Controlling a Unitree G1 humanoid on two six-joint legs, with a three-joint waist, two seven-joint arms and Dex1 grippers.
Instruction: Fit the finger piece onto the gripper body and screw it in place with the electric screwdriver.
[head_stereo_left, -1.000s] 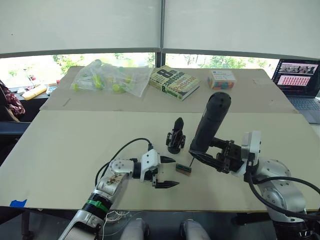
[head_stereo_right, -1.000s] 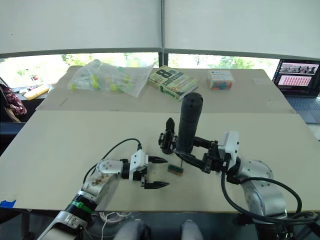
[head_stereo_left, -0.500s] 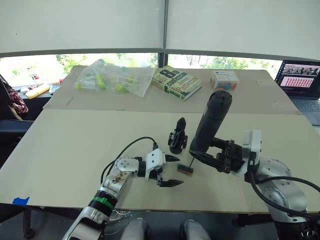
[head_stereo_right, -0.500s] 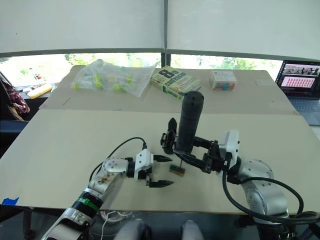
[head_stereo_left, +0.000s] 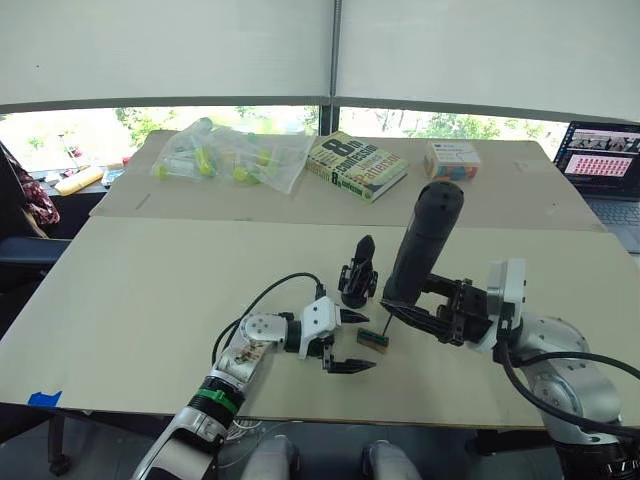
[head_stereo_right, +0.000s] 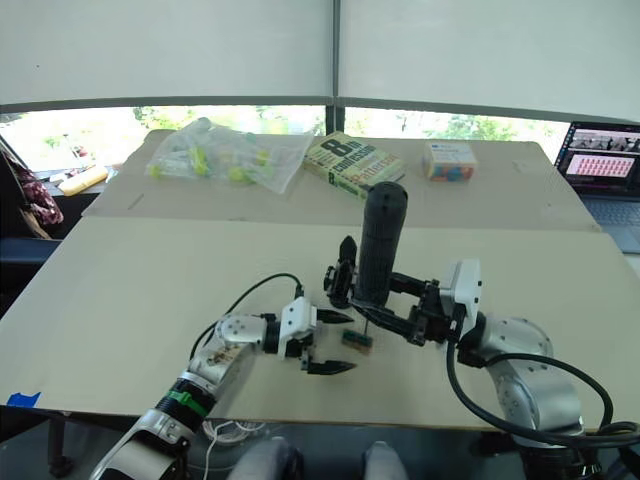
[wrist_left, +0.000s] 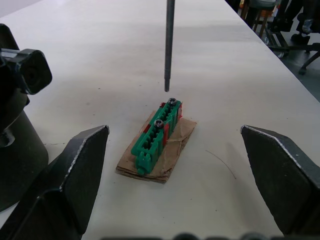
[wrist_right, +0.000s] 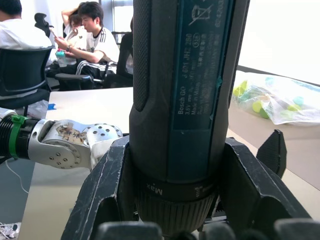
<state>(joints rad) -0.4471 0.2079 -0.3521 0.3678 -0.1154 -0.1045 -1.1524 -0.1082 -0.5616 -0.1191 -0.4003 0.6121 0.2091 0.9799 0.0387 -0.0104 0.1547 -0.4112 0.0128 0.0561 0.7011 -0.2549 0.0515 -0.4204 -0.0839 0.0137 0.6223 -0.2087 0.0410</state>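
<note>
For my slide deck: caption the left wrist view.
Thin metal screwdriver bit poised just above small green screw-holding block on brown card, between open left pincer fingers.

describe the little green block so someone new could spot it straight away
On the near beige table, look between the left gripper and the right gripper, under the electric screwdriver bit. The green block lies on brown card, the only green piece there, with two screw heads on top.

Left tool agape — right tool clamped, arms low
</note>
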